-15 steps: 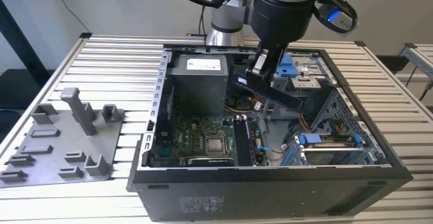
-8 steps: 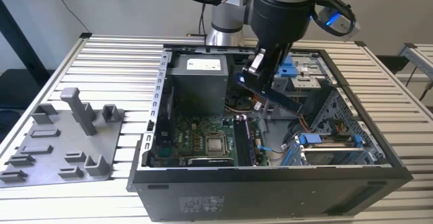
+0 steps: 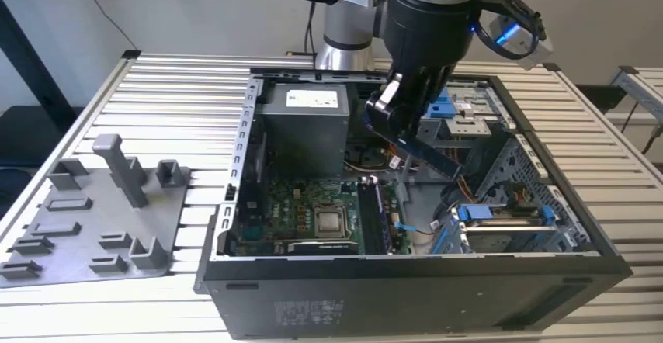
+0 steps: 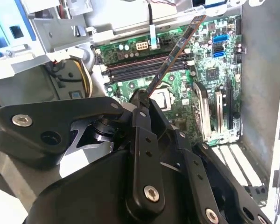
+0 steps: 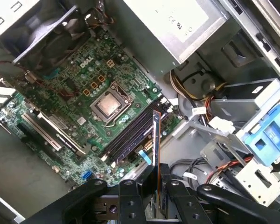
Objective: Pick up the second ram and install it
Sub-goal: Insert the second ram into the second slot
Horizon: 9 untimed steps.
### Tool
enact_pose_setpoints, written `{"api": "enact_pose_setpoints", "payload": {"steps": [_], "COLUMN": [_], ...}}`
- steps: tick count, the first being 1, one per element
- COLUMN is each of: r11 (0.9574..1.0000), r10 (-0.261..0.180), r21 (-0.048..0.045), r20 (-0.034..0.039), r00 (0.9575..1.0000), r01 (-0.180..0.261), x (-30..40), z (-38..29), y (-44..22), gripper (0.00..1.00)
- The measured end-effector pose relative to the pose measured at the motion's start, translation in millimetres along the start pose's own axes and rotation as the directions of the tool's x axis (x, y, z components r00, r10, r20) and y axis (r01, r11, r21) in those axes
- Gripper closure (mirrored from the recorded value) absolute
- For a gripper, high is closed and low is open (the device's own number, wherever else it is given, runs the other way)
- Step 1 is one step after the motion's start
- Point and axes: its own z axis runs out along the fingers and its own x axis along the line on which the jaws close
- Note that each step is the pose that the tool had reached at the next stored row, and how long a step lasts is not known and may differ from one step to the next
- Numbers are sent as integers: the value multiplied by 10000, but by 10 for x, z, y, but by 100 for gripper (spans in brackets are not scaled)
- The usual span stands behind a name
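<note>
1. One arm hangs over the open case point(image 3: 414, 269) in the exterior view. Its gripper point(image 3: 393, 114) is clamped on the ram point(image 3: 427, 154), which slants down toward the exterior view's right, above the motherboard point(image 3: 310, 219).
2. Second wrist view: the gripper point(image 4: 142, 103) pinches one end of the ram point(image 4: 177, 51). The rest crosses over the slots point(image 4: 144, 67), not seated.
3. First wrist view: the ram point(image 5: 157, 140) shows edge-on between the fingers point(image 5: 175, 191), above the slots point(image 5: 130, 135).
</note>
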Motion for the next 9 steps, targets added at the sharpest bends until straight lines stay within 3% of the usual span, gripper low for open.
{"api": "enact_pose_setpoints", "payload": {"steps": [9], "r11": [9983], "r10": [586], "r21": [71], "r20": [6], "r00": [9983], "r01": [-586], "x": [48], "z": [-3], "y": [54], "gripper": [83]}}
